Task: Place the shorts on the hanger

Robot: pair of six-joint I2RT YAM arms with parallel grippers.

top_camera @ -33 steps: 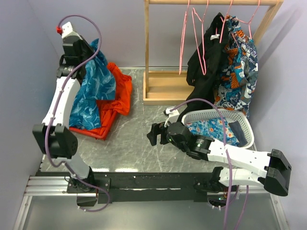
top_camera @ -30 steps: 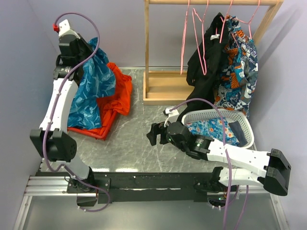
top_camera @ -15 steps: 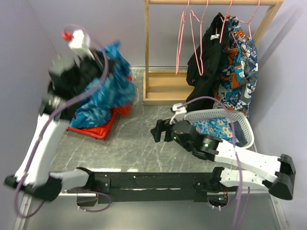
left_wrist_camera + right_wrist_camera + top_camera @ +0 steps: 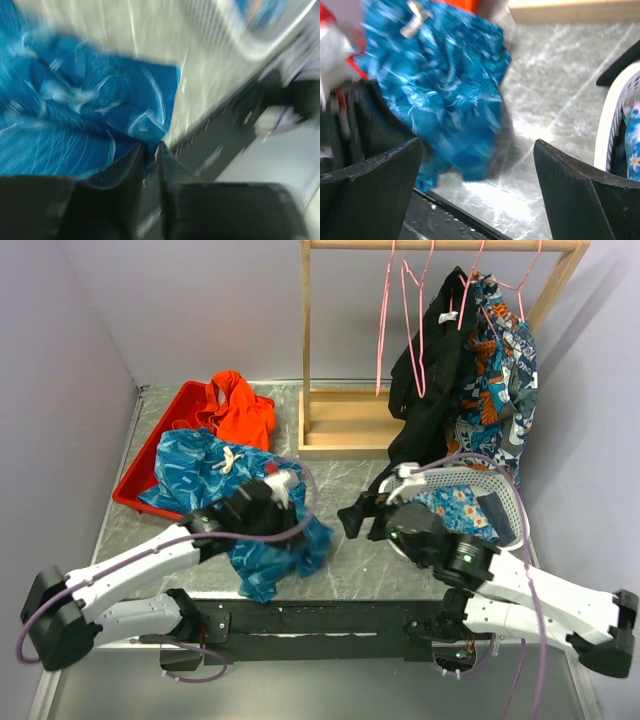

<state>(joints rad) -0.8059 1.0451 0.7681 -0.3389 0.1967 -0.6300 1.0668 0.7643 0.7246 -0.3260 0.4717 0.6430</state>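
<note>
We saw the shorts (image 4: 200,475) sprawled across the left half of the counter (image 4: 320,480). Their long axis ran diagonally, from the red tray (image 4: 175,420) at the far left down toward the near edge at the middle. The white drawstring (image 4: 230,460) marked the waistband at the far end, just beside the orange garment (image 4: 240,410). The lower hem bunched at the near edge.

The left claw (image 4: 283,488) sat on the right-hand part of the cloth. Its wrist view, though blurred, showed the fingers nearly together with a fold of blue fabric pinched between them. The right claw (image 4: 362,517) stood spread wide and held nothing. It pointed left at the shorts, which filled the gap between its fingers in its own view without touching them.

We judged that the coming move turned on one relation. The shorts lay to the left of the right claw, and the free pink hanger (image 4: 382,340) hung high at the far side, above the wooden rack (image 4: 345,430). The right arm was the nearer to that hanger, while the left arm had the cloth.

Bare counter lay between the shorts and the white basket (image 4: 612,115), which gave room to lift and spread the cloth. We thought the rack's base and post, the basket close by the right arm and the hem at the near edge were the limits to mind.
</note>
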